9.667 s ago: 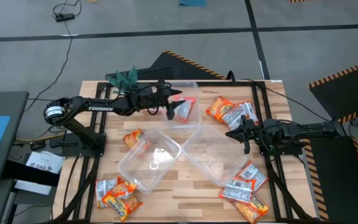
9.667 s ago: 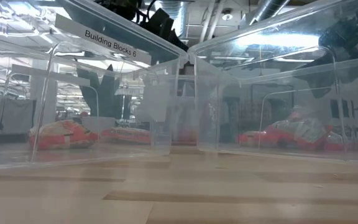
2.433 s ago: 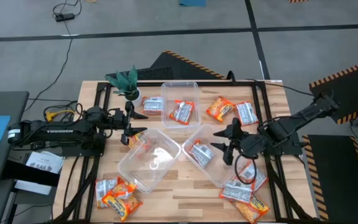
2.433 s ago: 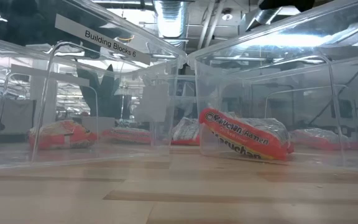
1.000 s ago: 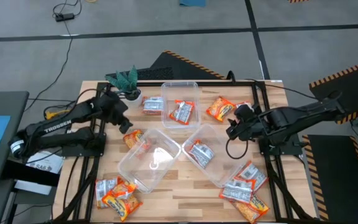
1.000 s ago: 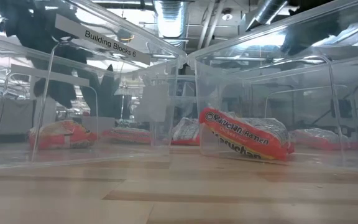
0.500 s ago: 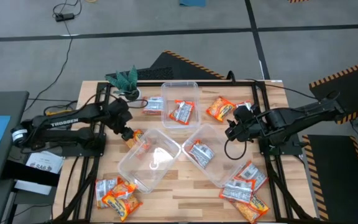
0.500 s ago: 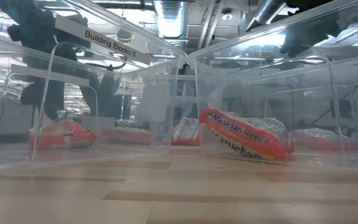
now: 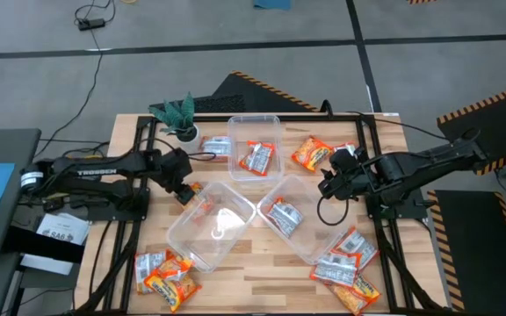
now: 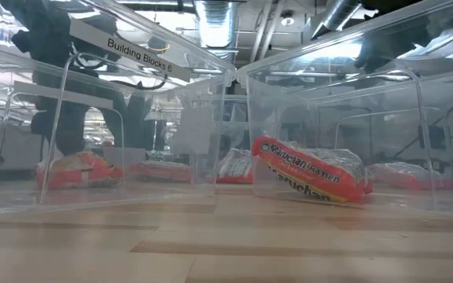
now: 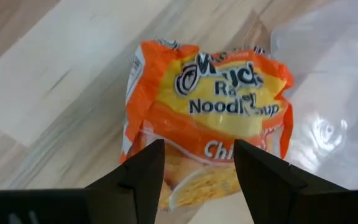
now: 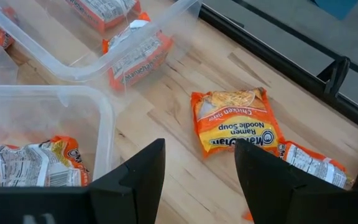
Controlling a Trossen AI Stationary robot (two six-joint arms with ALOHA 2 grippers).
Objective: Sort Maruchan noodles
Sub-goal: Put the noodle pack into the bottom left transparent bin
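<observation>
An orange packet of Maruchan noodles [image 9: 191, 192] [image 11: 207, 109] lies flat on the table, beside the far left corner of the left clear tub [image 9: 211, 224]. My left gripper [image 9: 183, 188] [image 11: 199, 149] is open right above it, pointing down, with both fingertips over the packet's face. My right gripper [image 9: 326, 182] [image 12: 199, 149] is open and holds nothing, hovering past the far right corner of the right tub [image 9: 295, 219]. That tub holds a silvery packet [image 9: 281, 215] [image 10: 309, 169]. Another orange packet [image 12: 235, 121] lies on the table ahead of my right gripper. My left gripper comes at the orange packet from above, and its open fingertips [image 11: 145, 168] stand over the packet's printed face. I cannot tell whether they touch it. The packet lies flat on the table.
A third clear tub [image 9: 275, 132] at the far middle holds a packet [image 9: 257, 156], and a silvery packet [image 9: 216, 147] lies left of it. More packets lie at the far right [image 9: 350, 158], near right [image 9: 350, 263] and near left [image 9: 163, 270]. A potted plant [image 9: 176, 114] stands far left.
My left gripper has swung from beside the plant toward the near edge and the left, and has come down over the orange packet by the left tub. The packet has not moved.
</observation>
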